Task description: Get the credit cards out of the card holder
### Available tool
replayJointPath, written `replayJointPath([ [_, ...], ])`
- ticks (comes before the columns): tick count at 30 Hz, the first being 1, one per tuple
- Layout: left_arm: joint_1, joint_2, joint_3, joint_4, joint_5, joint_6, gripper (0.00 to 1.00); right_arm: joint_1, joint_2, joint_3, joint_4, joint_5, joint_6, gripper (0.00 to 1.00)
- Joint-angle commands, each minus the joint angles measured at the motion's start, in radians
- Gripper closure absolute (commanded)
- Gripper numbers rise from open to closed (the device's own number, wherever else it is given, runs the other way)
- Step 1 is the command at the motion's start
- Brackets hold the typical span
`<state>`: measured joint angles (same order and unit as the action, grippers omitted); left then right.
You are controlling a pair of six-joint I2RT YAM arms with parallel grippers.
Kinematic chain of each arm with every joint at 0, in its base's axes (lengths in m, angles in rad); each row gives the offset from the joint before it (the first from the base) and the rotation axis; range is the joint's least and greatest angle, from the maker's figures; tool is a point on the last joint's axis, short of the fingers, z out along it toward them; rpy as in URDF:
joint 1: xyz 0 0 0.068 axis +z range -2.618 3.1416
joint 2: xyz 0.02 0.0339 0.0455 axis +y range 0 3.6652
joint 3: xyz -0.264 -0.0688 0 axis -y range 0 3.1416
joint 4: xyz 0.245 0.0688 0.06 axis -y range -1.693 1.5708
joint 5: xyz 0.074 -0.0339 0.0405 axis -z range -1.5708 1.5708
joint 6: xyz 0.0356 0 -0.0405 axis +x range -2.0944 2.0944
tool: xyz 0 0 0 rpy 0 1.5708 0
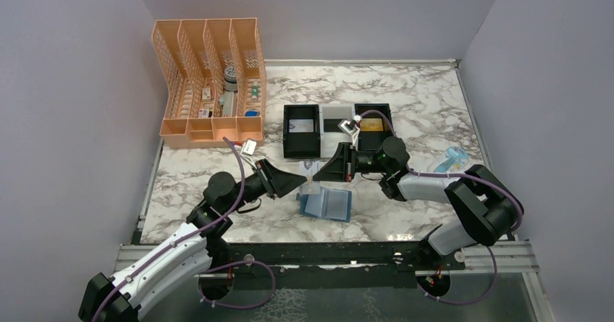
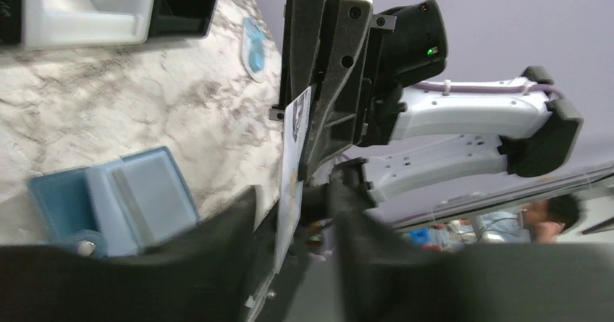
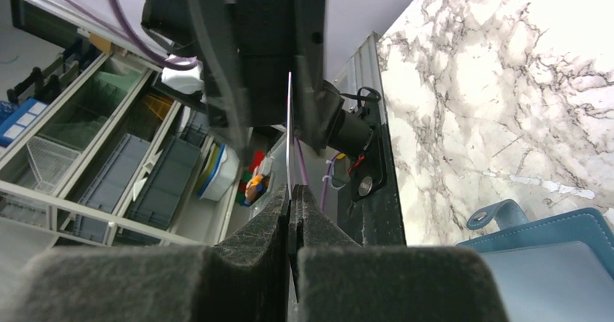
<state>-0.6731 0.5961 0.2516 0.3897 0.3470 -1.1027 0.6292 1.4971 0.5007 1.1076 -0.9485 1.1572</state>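
- Thin pale rectangular card (image 2: 293, 163) held mid-air over the open teal-blue bifold wallet (image 1: 326, 205). Right gripper (image 3: 291, 217) fingers pinch its edge; left gripper (image 2: 297, 228) fingers are parted around it.
- Risk: the pinch looks shallow, so the card could pivot or drop onto the marble counter (image 1: 434, 105).

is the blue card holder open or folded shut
Open: the card holder lies spread flat, lighter inner pocket panels facing up.
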Motion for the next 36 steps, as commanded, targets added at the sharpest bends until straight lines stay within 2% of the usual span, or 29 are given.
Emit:
replayJointPath([
  [1, 0.007, -0.038, 0.001, -0.067, -0.053, 0.037, 0.37, 0.007, -0.032, 0.011, -0.083, 0.051, -0.072, 0.99],
  [2, 0.006, -0.051, 0.018, -0.144, -0.083, 0.057, 0.28, 0.007, -0.042, 0.012, -0.113, 0.065, -0.092, 0.99],
  [6, 0.007, -0.105, 0.125, -0.492, -0.243, 0.168, 0.02, 0.007, -0.087, 0.031, -0.293, 0.142, -0.194, 0.99],
  [9, 0.007, -0.120, 0.200, -0.698, -0.348, 0.227, 0.01, 0.007, -0.117, 0.084, -0.493, 0.214, -0.318, 0.99],
  [12, 0.007, -0.082, 0.275, -0.832, -0.402, 0.253, 0.01, 0.007, -0.130, 0.145, -0.661, 0.286, -0.431, 0.99],
  [16, 0.007, 0.055, 0.403, -0.935, -0.439, 0.333, 0.01, 0.007, -0.100, 0.309, -0.921, 0.410, -0.631, 0.99],
  [20, 0.009, 0.202, 0.539, -1.062, -0.580, 0.415, 0.01, 0.008, -0.065, 0.430, -1.077, 0.543, -0.751, 0.99],
  [23, 0.039, 0.260, 0.592, -1.090, -0.647, 0.478, 0.01, 0.017, -0.041, 0.499, -1.144, 0.630, -0.817, 0.99],
  [28, 0.211, 0.311, 0.626, -1.088, -0.596, 0.583, 0.01, 0.075, -0.008, 0.568, -1.165, 0.815, -0.941, 0.99],
  [30, 0.303, 0.301, 0.605, -1.078, -0.607, 0.594, 0.01, 0.102, 0.001, 0.580, -1.147, 0.853, -1.004, 0.99],
  [32, 0.364, 0.270, 0.567, -1.068, -0.681, 0.593, 0.01, 0.121, 0.017, 0.597, -1.135, 0.902, -1.055, 0.99],
  [34, 0.377, 0.230, 0.539, -1.065, -0.741, 0.589, 0.01, 0.135, 0.032, 0.603, -1.116, 0.902, -1.136, 0.99],
  [36, 0.377, 0.191, 0.538, -1.064, -0.729, 0.588, 0.01, 0.158, 0.037, 0.595, -1.086, 0.918, -1.231, 0.99],
])
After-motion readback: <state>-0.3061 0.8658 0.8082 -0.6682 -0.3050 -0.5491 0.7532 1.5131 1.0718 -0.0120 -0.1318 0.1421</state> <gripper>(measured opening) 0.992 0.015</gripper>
